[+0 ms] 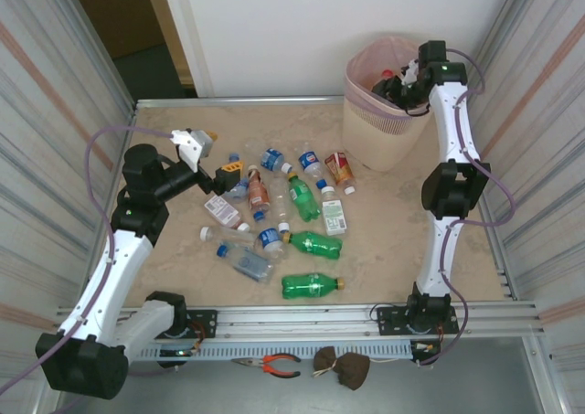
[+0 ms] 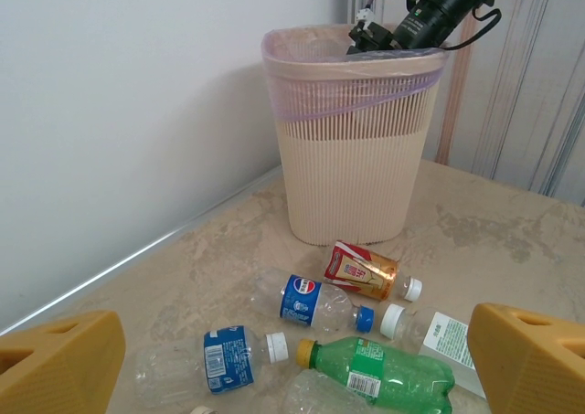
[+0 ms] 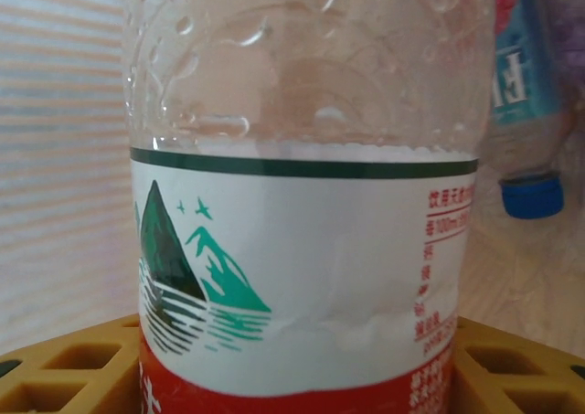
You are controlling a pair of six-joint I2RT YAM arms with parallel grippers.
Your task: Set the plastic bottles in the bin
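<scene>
This is a robotics lab test cell, not a home or a shop. Two robot arms, the left arm and the right arm, are bolted to an aluminium rail along the bottom of the top view. The marbled table is boxed in: ribbed panels rise at the left and right edges of the frame, and a plain white wall closes the top. Purple cables loop along the arms. Pliers lie on the grey ledge below the rail. Bottles are strewn over the tabletop, and the bin stands on it too.
</scene>
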